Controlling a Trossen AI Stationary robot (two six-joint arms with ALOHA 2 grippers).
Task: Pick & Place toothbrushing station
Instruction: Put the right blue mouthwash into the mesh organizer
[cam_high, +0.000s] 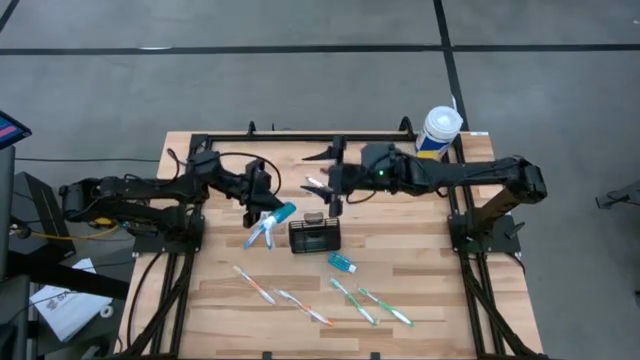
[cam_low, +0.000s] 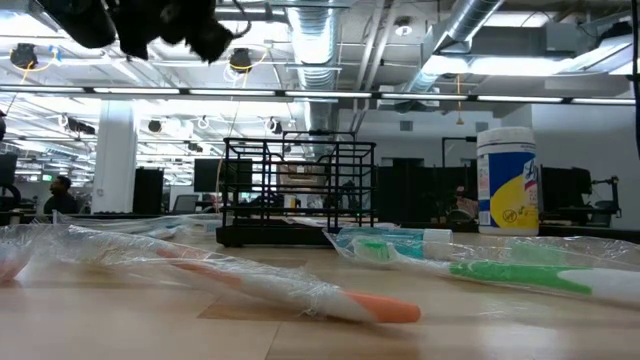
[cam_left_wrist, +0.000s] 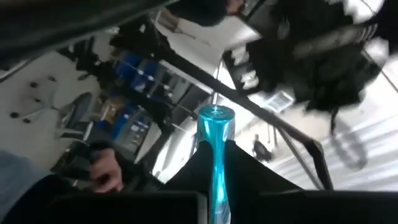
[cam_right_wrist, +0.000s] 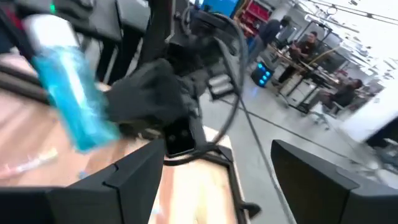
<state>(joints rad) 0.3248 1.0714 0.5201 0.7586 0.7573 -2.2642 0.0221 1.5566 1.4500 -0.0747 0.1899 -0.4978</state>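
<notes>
High view: left gripper is clamped on a translucent blue plastic tube, held above the worktop just left of the small black wire-mesh rectangular organiser basket. Left wrist view confirms it: the tube's flat end sits pinched between the two dark fingers. Right gripper hangs fingers spread wide, holding nothing, over the worktop just behind the basket toward the back edge.

Basket stands upright near the worktop's centre, touching neither gripper. My read: light, rigid, hollow wire frame, so it won't crush but may slide or tip if nudged. Best hold is probably a top rim wire or a divider, fingers straddling one wall.

Count:
- 1 basket
- 1 blue tube in the left gripper
- 1 small teal tube, lying right of the basket toward the front
- 4 plastic-wrapped toothbrushes along the front edge, two orange-tipped, two green
- 1 white-and-yellow cylindrical wipes tub at the back right corner
</notes>
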